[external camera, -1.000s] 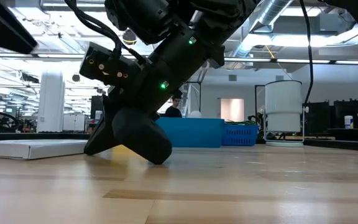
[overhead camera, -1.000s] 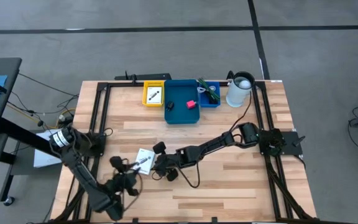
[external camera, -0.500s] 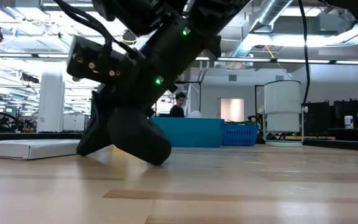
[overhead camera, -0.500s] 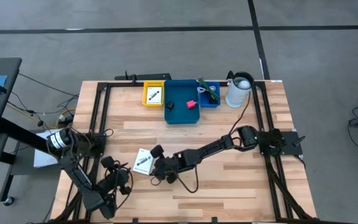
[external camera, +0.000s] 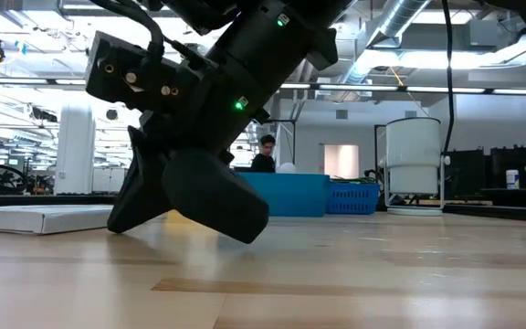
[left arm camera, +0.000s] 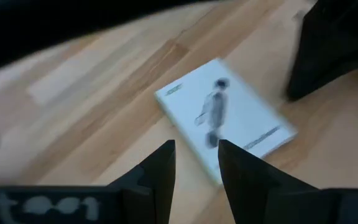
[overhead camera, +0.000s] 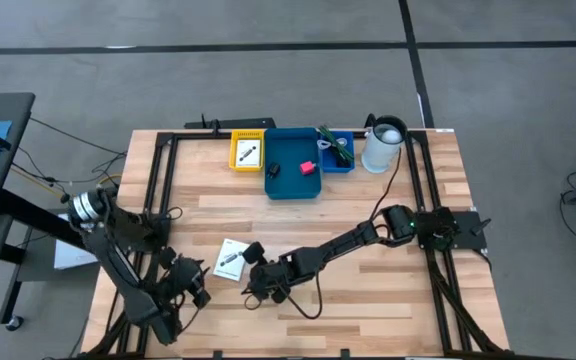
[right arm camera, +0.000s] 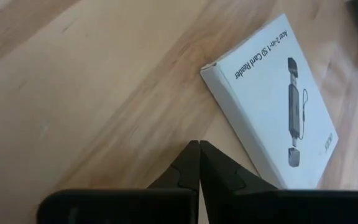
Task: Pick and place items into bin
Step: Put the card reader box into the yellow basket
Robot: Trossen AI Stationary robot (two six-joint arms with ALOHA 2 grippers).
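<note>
Hovering low at the table's (overhead camera: 368,300) front left, the left gripper (overhead camera: 196,291) has its fingers a little apart, holding nothing. The white box (overhead camera: 230,258) lies flat just beside it. The right gripper (overhead camera: 252,293), fingers pinched together and empty, sits just right of the box.

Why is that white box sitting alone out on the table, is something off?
The white box lies flat and askew on the bare wooden table, far from the blue bin that already holds small items. It looks undamaged. The right gripper, shut, sits just beside it, and the left gripper nearby.
</note>
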